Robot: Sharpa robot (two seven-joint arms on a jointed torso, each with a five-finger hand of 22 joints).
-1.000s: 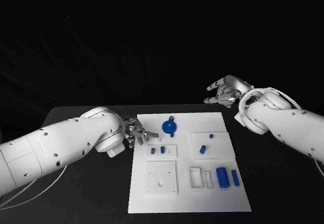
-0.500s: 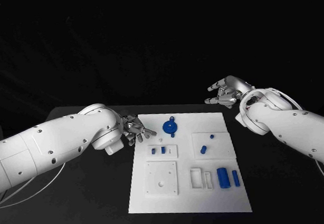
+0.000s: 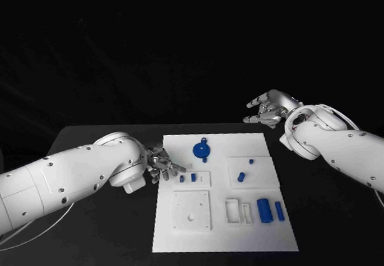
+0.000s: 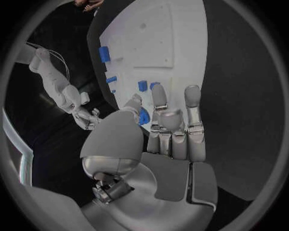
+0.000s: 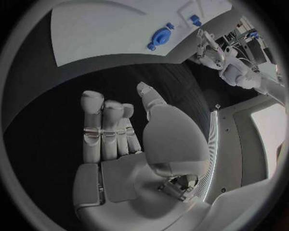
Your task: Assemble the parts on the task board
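Judging by the loose parts on the board, assembly has barely begun. Left hand hovers empty, fingers partly curled, at the board's edge; right hand waits empty, fingers apart, beyond it.

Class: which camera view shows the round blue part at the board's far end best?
The right wrist view: the round blue part lies unobstructed on the task board. The head view shows it smaller; in the left wrist view, the left hand partly hides it.

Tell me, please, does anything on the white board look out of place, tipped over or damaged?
Nothing stands out. The task board lies flat on the black table, and the blue parts sit on it with no visible damage. The left robot hand hovers at the board's edge and the right robot hand is off the board; both hold nothing.
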